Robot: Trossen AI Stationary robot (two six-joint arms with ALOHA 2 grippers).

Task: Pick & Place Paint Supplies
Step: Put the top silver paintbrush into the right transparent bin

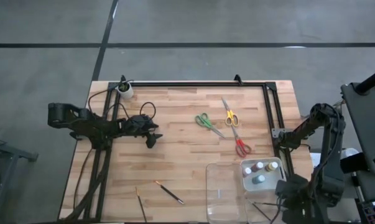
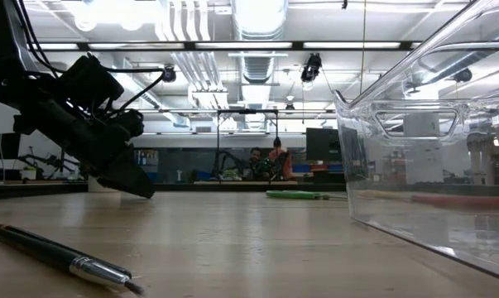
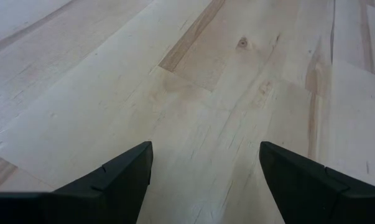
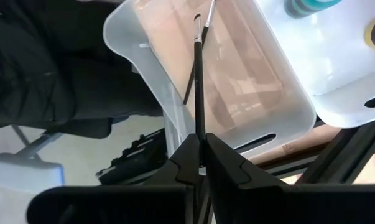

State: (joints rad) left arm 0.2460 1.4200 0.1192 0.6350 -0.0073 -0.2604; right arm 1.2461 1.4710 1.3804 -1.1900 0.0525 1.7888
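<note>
Bottles (image 1: 260,172) already in tray (image 1: 224,193); right gripper (image 4: 200,163) clenched on brush (image 4: 198,81) above it; left gripper (image 3: 206,180) released, empty; scissors (image 1: 209,122), two brushes (image 1: 168,191) outstanding.

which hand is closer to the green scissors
Left. The left hand hovers open over bare table, just left of the green scissors. The right hand is at the tray's near corner, shut on a brush.

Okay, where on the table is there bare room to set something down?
Bare wood lies between the left gripper, the green scissors and the clear tray. It is clear of the red scissors, and two brushes lie along the near edge.
</note>
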